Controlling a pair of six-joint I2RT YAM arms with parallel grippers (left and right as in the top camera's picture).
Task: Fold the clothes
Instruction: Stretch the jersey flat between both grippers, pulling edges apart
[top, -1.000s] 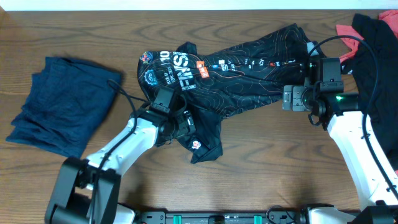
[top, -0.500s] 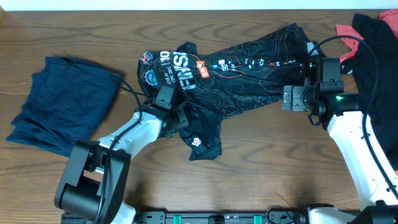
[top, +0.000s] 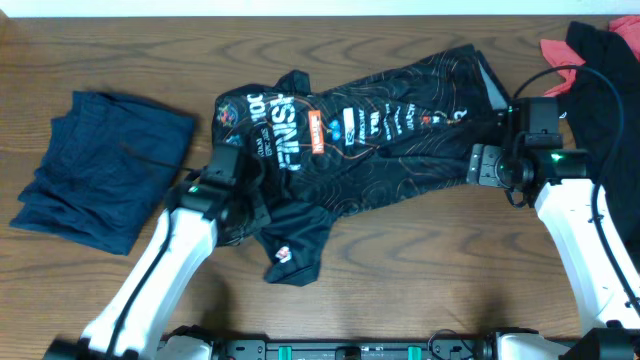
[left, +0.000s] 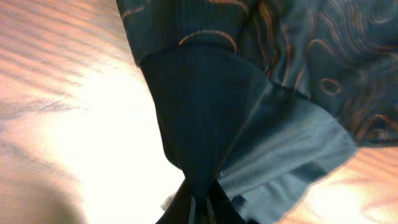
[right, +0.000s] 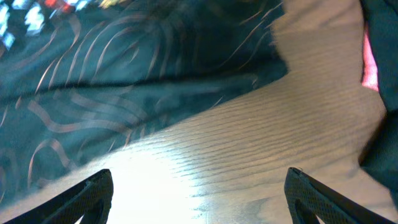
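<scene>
Found the black FINISHER jersey (top: 370, 130) lying slantwise across the middle of the desk (top: 420, 290), creased, with one sleeve (top: 290, 250) trailing toward the near edge. Noted a navy-blue garment (top: 100, 170) lying well apart at the left and a black and coral-pink garment (top: 600, 60) at the far right corner, neither touched by an arm. Found the left end effector (left: 200, 208) clamped on a pinch of the jersey's dark fabric on the sleeve side, the cloth gathered to a tight point in the left wrist view. Found the right end effector (right: 199, 193) with fingers spread wide over bare wood just beside the jersey's opposite edge, gripping nothing. Judged the step in hand to be spreading the jersey flat ahead of the first fold. Recommend bringing the right end effector onto the nearest hem edge and closing on a single layer, then drawing both holds apart low over the wood until the creases go. Advise against lifting high; expect sagging and bunching from so thin a fabric. Advise keeping clear of the garment at the right.
</scene>
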